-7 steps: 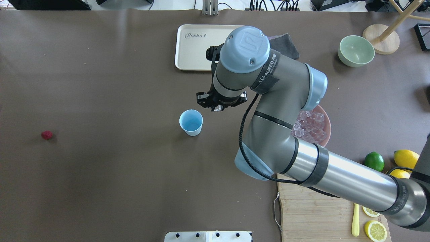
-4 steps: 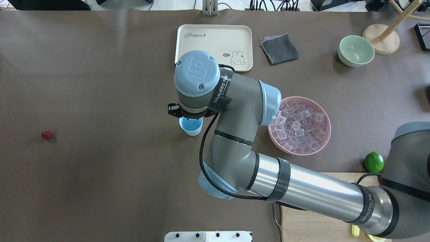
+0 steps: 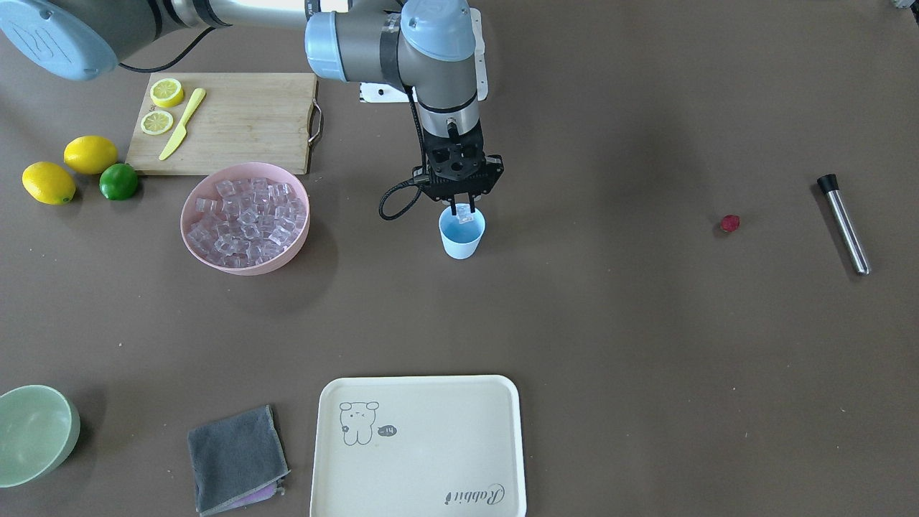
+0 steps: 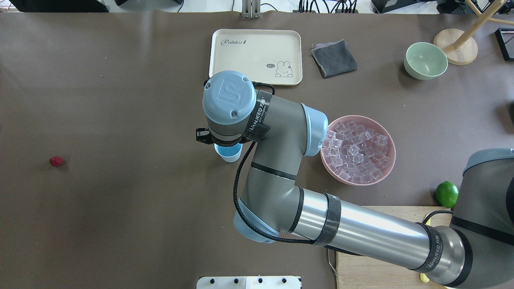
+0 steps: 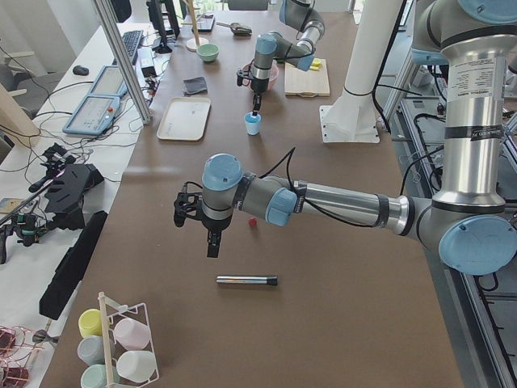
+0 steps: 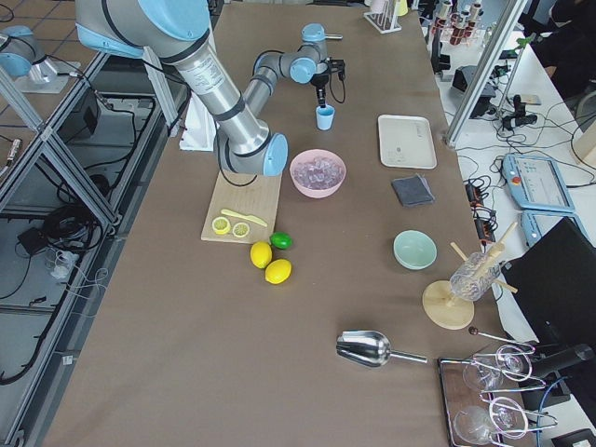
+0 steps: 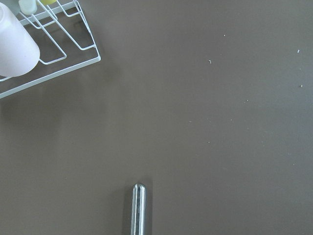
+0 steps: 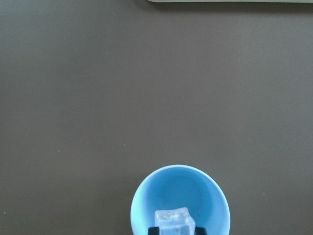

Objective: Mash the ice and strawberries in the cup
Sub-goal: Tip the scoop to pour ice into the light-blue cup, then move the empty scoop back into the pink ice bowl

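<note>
Though hidden overhead, an ice cube (image 3: 464, 210) is pinched by right jaws over the cup (image 3: 462, 242).

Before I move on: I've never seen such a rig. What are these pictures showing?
Two robot arms with two-finger grippers work at a table. One picture looks down from behind the robot, one faces it, two look along the table from its ends, one camera sits on each wrist. The right gripper holds a clear cube over the cup. The left gripper hangs above the table near a metal rod; open or shut, I cannot tell. Also on the table: a strawberry, a pink bowl of ice, a tray, a cloth, a green bowl, lemons, a lime, a board.
</note>
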Controlling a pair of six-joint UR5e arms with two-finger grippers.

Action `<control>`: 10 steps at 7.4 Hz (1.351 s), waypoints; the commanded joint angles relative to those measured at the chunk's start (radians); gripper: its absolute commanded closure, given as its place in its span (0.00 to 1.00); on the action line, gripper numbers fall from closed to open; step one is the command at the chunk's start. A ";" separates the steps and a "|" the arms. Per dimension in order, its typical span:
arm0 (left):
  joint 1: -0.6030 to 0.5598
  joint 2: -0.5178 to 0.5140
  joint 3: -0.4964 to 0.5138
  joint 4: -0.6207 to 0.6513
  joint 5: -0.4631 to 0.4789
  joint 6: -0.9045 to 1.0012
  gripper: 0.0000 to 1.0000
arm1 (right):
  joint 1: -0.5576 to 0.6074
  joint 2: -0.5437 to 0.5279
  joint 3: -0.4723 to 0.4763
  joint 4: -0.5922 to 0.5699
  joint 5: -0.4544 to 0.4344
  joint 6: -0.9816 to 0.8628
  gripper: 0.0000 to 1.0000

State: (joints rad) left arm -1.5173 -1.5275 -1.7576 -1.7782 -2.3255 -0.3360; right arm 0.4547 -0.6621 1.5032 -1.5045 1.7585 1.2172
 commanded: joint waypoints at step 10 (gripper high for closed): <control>-0.012 -0.016 0.017 -0.003 0.000 0.000 0.01 | 0.163 -0.386 0.386 -0.135 0.093 -0.171 0.11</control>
State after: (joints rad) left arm -1.5296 -1.5419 -1.7402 -1.7798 -2.3247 -0.3359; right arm 0.5776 -0.9528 1.8180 -1.6230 1.8250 1.0666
